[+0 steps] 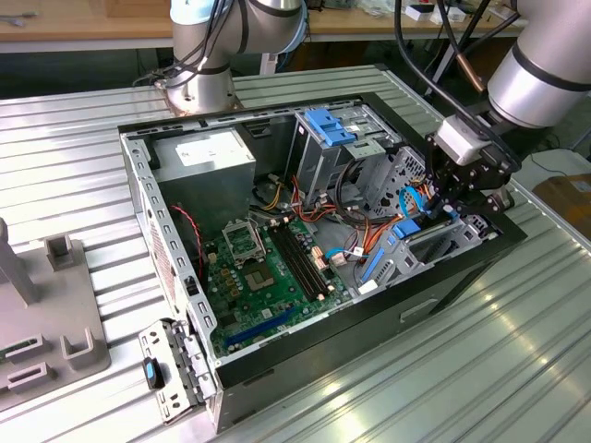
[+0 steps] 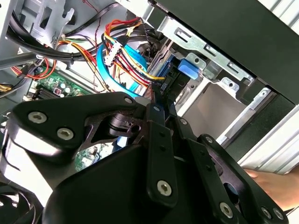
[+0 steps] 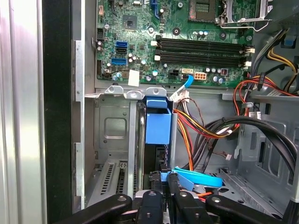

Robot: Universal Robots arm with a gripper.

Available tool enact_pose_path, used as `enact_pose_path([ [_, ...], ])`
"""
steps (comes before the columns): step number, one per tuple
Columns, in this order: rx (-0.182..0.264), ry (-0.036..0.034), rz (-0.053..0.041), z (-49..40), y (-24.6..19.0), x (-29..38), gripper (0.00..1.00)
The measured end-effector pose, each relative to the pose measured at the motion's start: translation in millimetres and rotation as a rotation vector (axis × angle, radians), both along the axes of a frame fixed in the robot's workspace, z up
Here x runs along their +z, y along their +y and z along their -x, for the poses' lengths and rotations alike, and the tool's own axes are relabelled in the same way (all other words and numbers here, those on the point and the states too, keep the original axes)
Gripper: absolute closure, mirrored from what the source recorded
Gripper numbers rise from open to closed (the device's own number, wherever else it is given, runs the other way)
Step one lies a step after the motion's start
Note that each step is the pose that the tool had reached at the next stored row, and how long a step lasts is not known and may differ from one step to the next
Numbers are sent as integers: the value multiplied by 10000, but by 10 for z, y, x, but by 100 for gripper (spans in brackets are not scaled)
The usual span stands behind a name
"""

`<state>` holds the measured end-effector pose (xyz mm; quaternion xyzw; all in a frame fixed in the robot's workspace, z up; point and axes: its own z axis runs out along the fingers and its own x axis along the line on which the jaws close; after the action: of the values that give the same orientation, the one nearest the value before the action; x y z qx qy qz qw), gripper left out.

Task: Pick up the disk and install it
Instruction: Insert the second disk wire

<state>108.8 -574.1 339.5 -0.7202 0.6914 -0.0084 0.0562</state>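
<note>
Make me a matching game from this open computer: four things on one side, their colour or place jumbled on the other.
Things:
1. motherboard
2. power supply box
3. disk
4. pincer

Descriptions:
A. black, right by the disk
B. green, lying flat on the floor of the case
C. blue-railed, standing on edge
D. grey with a white label, in a corner of the case

Pairs: 1-B, 2-D, 3-C, 4-A
</note>
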Motion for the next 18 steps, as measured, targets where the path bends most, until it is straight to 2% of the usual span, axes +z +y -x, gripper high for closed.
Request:
enact_pose_path([
  [12, 0, 16, 1, 0, -1, -28, 84],
  [13, 1, 14, -12, -1, -1, -35, 83],
  [14, 1, 15, -12, 0, -1, -36, 77],
  [15, 1, 15, -7, 0, -2, -33, 77],
  [16, 1, 16, -1, 0, -1, -30, 70],
  [18, 1, 16, 0, 0, -1, -30, 70],
])
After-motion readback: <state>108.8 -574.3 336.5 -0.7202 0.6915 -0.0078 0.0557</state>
